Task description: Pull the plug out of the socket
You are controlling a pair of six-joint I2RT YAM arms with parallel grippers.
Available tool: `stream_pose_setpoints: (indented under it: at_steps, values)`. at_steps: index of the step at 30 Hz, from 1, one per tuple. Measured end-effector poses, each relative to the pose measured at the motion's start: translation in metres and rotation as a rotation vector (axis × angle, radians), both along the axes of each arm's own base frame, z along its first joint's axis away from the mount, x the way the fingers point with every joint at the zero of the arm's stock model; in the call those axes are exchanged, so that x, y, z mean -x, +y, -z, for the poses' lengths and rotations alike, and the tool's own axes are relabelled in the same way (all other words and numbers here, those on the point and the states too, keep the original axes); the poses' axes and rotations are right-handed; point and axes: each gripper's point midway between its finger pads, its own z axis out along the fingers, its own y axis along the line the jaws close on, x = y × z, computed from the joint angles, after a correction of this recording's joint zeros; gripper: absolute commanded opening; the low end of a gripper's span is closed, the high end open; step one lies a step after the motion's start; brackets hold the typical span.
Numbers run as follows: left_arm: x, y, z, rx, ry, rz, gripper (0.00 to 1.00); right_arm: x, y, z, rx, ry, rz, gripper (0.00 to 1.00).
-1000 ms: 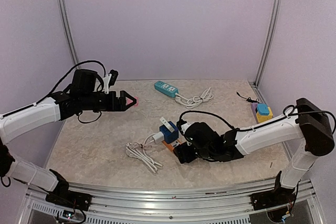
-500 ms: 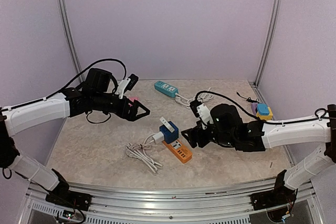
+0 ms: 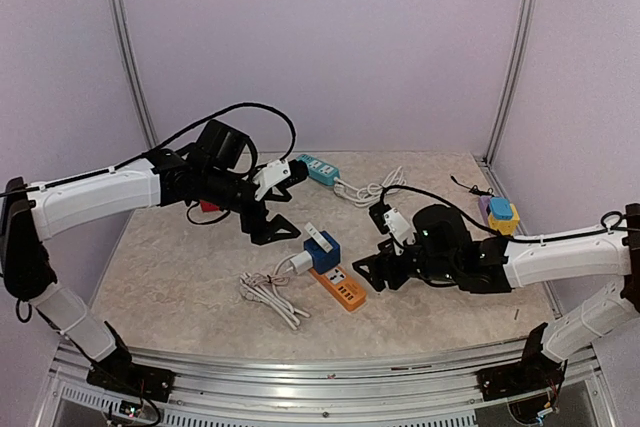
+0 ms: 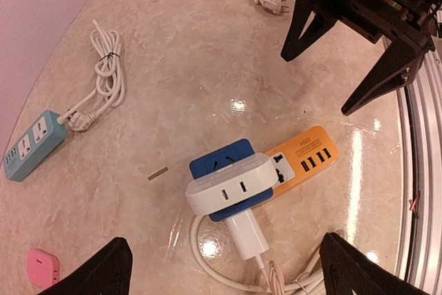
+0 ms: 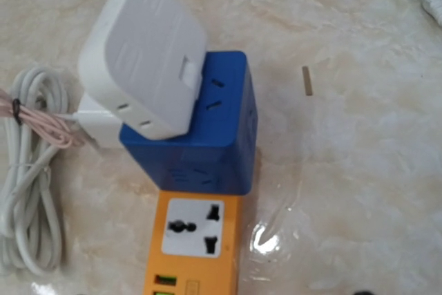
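Mid-frame: white plug [image 4: 228, 186] sits in blue socket [image 4: 219, 162].
Left gripper [image 3: 277, 231]: spread; should straddle plug squarely.
Right gripper [image 3: 366, 273]: spread; should pin orange strip [image 4: 307, 157].

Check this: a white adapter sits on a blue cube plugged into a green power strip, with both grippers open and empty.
The power strip is orange, not green; the right wrist view shows it. The white adapter does sit on the blue cube, and the left gripper and right gripper are open and empty.

Lilac walls [image 3: 320, 47], marble tabletop [image 3: 180, 277] (glossy)
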Motion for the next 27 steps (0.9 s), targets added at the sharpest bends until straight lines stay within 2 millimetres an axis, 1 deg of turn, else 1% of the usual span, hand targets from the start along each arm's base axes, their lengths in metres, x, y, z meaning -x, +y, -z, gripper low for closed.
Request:
stream_pose_setpoints:
  at_steps: [3,6,10,13,15,19,22,27]
  values:
    - [-0.005,-0.006,0.0,-0.029,-0.057,0.05,0.9,-0.001,0.001,-0.002,-0.015,0.002,-0.005,0.81]
    - [-0.008,-0.011,0.003,-0.069,-0.088,0.088,0.87,-0.001,0.002,-0.003,-0.031,0.006,-0.01,0.81]
    - [-0.017,-0.022,0.009,-0.139,-0.128,0.125,0.84,-0.004,-0.003,-0.001,-0.046,0.015,-0.003,0.81]
    - [-0.019,-0.025,0.027,-0.213,-0.145,0.143,0.81,-0.004,-0.011,0.004,-0.053,0.03,0.007,0.81]
    - [-0.018,-0.024,0.043,-0.271,-0.146,0.16,0.8,-0.004,-0.015,0.005,-0.06,0.04,0.013,0.81]
    - [-0.015,-0.021,0.068,-0.359,-0.141,0.181,0.8,-0.004,-0.017,0.003,-0.076,0.046,0.014,0.81]
    - [-0.017,-0.021,0.075,-0.389,-0.154,0.189,0.8,-0.004,-0.017,0.0,-0.088,0.044,0.011,0.81]
    - [-0.022,-0.022,0.074,-0.407,-0.198,0.188,0.82,-0.005,-0.017,-0.002,-0.098,0.043,0.011,0.81]
